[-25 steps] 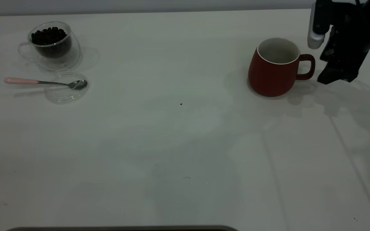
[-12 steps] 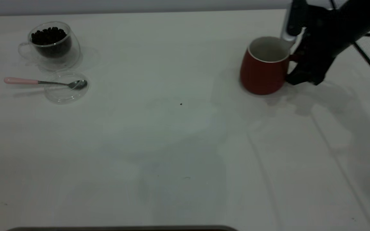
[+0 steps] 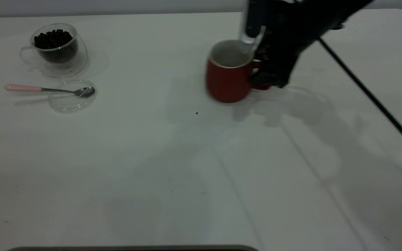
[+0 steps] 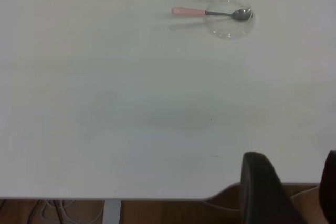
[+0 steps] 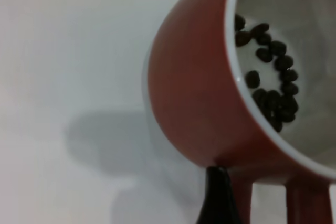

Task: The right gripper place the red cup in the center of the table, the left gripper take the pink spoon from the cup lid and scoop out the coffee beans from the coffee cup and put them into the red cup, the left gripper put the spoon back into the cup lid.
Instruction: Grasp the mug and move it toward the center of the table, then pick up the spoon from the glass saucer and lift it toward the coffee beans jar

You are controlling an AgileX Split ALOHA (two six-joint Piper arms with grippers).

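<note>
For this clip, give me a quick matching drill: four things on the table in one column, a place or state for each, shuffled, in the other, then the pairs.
Things:
1. red cup
2. pink spoon
3. coffee cup
4. left gripper

Places or states:
A. bowl rests in the cup lid
B. off the table's edge
C. handle at the right gripper
D. holds a heap of coffee beans

Pairs: 1-C, 2-A, 3-D, 4-B

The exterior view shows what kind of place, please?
Probably a robot test bench, not a kitchen: a bare white table against a plain wall, a black robot arm whose right pincer is at a red mug, and few props, such as a glass cup of coffee beans.
</note>
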